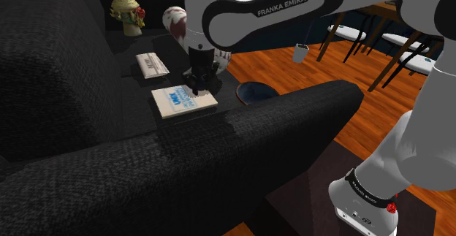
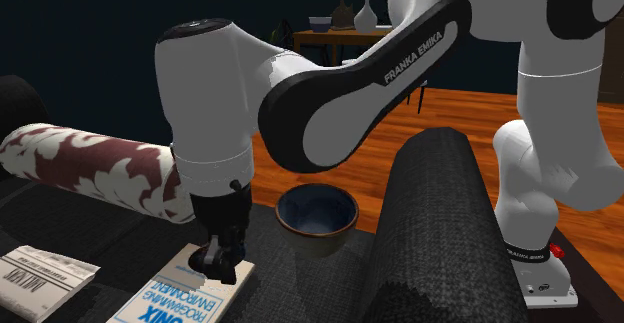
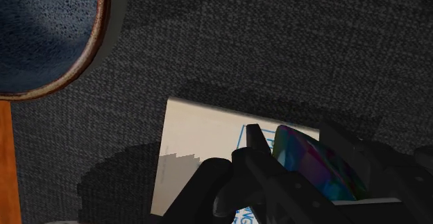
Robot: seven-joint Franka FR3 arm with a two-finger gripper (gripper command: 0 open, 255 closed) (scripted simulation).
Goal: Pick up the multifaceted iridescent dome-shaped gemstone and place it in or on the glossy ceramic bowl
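Black gripper (image 3: 292, 132) with its jaws narrow, clasping the iridescent faceted gemstone (image 3: 316, 168) between them, low over a white paperback book (image 3: 198, 136). The book lies on a black fabric sofa seat (image 3: 277, 42). A dark blue glazed bowl (image 3: 103, 28) sits near the book on the same seat. Best next: lift straight up with a firm grip, clear the book, then cross to the bowl.

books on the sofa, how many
2: a blue-and-white book under the claw, a white book beyond it toward the figurine. The arm may hide more.
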